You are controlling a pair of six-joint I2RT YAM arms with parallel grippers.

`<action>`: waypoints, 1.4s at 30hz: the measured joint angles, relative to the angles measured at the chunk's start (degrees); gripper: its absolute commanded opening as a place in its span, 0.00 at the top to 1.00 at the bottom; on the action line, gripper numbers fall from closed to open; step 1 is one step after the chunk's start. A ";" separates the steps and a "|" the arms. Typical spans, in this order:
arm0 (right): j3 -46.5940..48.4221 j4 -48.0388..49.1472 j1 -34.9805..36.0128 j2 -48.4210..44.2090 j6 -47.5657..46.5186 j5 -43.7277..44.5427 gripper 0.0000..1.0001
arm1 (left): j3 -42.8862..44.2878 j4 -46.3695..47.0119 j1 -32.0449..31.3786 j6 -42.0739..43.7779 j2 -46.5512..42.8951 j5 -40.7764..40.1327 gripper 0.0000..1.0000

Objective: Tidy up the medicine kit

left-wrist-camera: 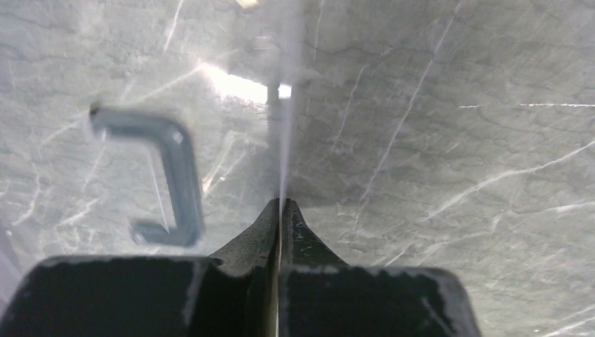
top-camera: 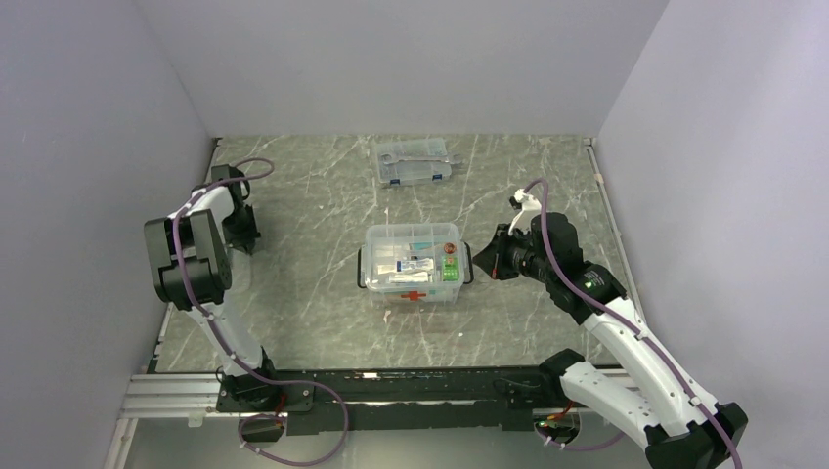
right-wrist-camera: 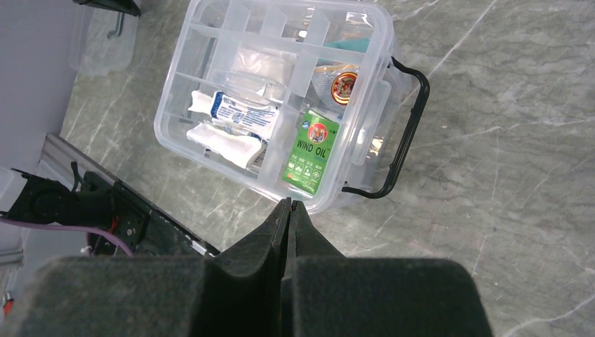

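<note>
Left gripper [left-wrist-camera: 281,208] pinched the clear lid [left-wrist-camera: 175,161] by its edge at the table's [top-camera: 313,195] left; right gripper [right-wrist-camera: 288,207] hung pressed shut, empty, beside the medicine kit box [top-camera: 411,228] mid-table. Best carry the lid level, squared to the box: its long axis ran left-right, red cross [top-camera: 414,295] toward the arms.

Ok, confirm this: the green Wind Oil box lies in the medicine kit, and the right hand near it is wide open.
Not open: the right wrist view shows the right hand shut. The green box does lie in the kit.
</note>
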 measured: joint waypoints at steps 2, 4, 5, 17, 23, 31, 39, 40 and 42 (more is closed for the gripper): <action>0.00 0.00 0.00 0.07 0.04 0.00 0.99 | -0.39 0.20 -0.04 -0.20 -0.42 0.55 1.00; 0.02 -0.07 0.00 0.28 0.02 0.00 0.99 | -0.81 -0.13 -0.31 -0.39 -0.90 1.03 1.00; 0.07 -0.11 0.00 0.48 0.04 0.00 0.99 | -0.87 -0.22 -0.59 -0.37 -1.11 1.25 1.00; 2.97 -1.88 0.00 1.64 0.63 0.02 0.96 | -0.90 -1.66 -7.74 -1.60 -14.38 6.93 1.00; 5.99 -2.95 0.00 2.93 0.68 0.02 0.93 | -0.90 -1.77 -8.57 -3.52 -25.79 14.27 1.00; 7.76 -2.60 0.00 3.85 1.22 -0.59 0.77 | -0.90 -0.37 -9.77 -7.02 -38.49 29.42 1.00; 9.05 0.92 0.00 4.44 2.62 -4.63 0.66 | -5.55 7.52 -10.84 -13.79 -48.19 46.82 1.00; 9.35 1.40 0.00 4.70 2.71 -5.03 0.64 | -6.45 8.76 -11.10 -14.73 -49.20 48.63 1.00; 9.79 2.12 0.00 5.09 2.82 -5.97 0.63 | -8.28 11.96 -11.78 -17.44 -51.10 53.05 1.00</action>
